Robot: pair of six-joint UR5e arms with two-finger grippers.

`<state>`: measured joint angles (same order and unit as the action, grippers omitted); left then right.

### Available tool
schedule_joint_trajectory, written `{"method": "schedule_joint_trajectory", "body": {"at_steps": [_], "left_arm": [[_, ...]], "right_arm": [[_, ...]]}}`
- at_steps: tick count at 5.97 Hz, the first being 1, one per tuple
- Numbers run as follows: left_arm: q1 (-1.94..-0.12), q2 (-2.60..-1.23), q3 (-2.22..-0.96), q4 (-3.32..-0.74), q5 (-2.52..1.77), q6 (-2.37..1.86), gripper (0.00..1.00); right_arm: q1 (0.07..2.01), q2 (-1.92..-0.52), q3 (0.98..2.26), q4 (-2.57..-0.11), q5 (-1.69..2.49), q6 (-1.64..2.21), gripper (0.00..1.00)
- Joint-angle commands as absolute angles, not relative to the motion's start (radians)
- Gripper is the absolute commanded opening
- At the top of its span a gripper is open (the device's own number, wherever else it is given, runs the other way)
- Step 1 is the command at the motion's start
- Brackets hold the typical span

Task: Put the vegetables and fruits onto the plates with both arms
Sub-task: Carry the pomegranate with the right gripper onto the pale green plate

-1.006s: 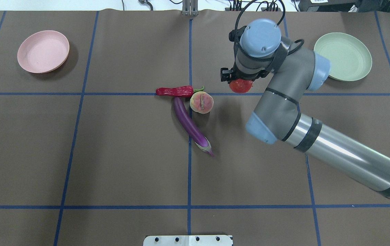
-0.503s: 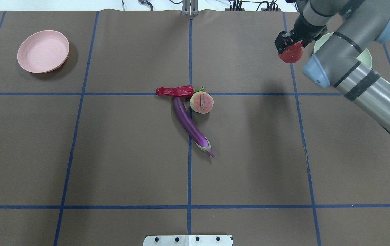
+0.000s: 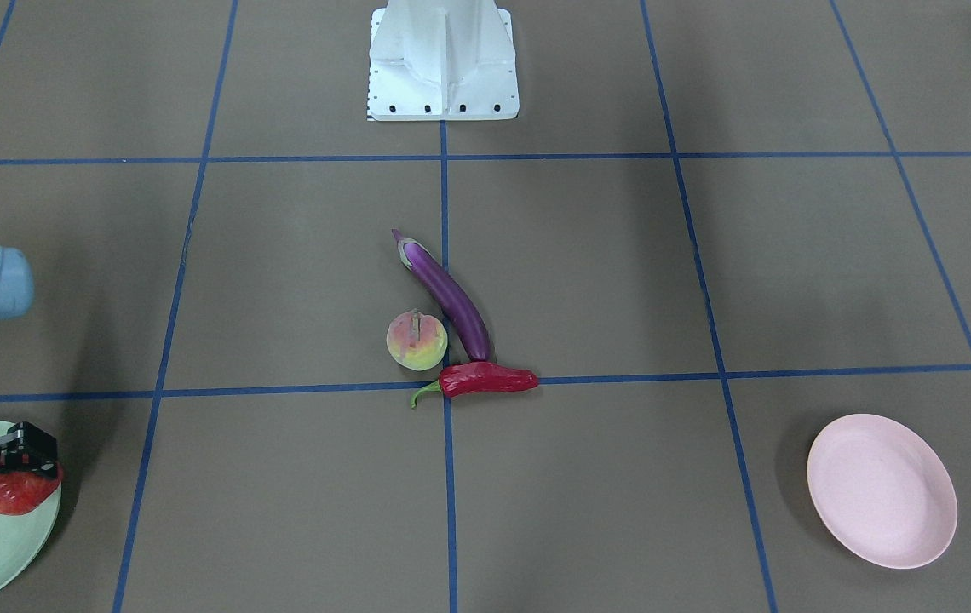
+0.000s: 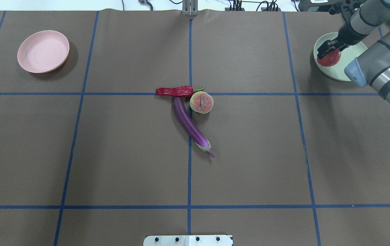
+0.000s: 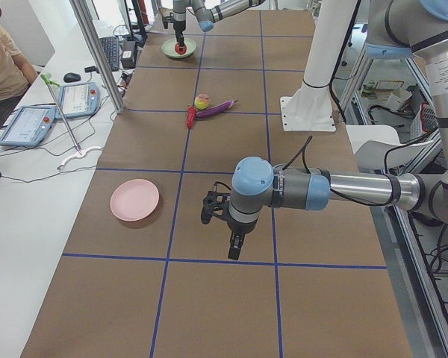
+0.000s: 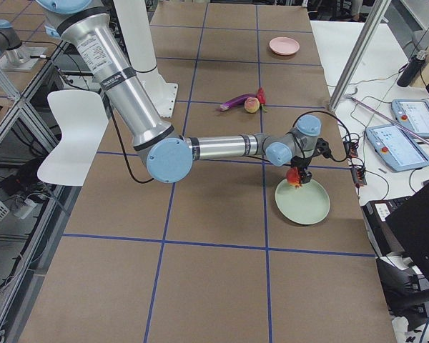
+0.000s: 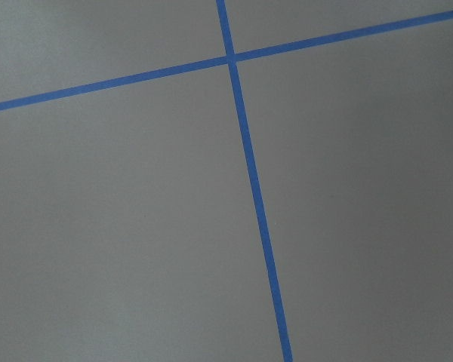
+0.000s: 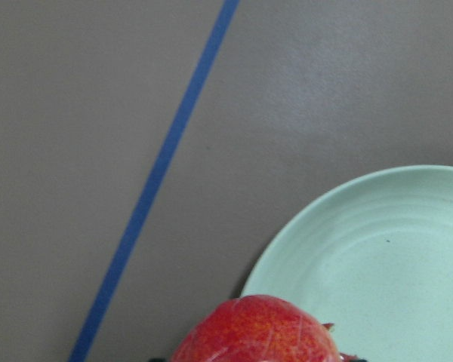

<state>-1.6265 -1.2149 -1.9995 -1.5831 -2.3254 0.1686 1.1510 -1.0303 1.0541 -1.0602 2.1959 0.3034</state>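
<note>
The step in hand is setting down the first fruit. The right pincer (image 4: 327,50) is pinching the red fruit (image 4: 328,60) from above and holds it over the left part of the green plate (image 4: 338,73), which sits at the far right of the counter (image 4: 119,153). The right wrist view shows the fruit close to the plate's rim rather than over its middle, and I cannot tell whether it touches the plate. The peach (image 4: 201,102), the eggplant (image 4: 189,125) and the chili (image 4: 175,91) lie bunched at the middle of the counter, the peach just right of the eggplant's far end and the chili across that end. The pink plate (image 4: 43,51) at the far left holds nothing. The left pincer (image 5: 236,248) hangs over bare counter, well apart from all of these, and I cannot tell whether it is spread or pressed together. The next move probably calls for carrying the fruit a little further in over the plate, lowering it and letting go gently, since a round fruit released near the rim could roll off.
</note>
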Motion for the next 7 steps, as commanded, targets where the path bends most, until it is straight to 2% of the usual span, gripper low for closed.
{"method": "schedule_joint_trajectory", "body": {"at_steps": [1,2,4,7], "left_arm": [[-1.626,-1.213,-1.999,-1.583,-2.326,0.169,1.00],[-1.626,-1.213,-1.999,-1.583,-2.326,0.169,1.00],[-1.626,-1.215,-2.000,-1.583,-2.326,0.169,1.00],[-1.623,-1.216,-1.996,-1.583,-2.326,0.169,1.00]], "right_arm": [[1.161,-1.040,1.040,-1.049,2.184,0.270,0.83],[1.161,-1.035,1.057,-1.049,2.194,0.320,0.99],[1.076,-1.016,1.205,-1.049,2.188,0.691,0.99],[0.806,-0.880,1.301,-1.098,1.961,1.122,0.99]]}}
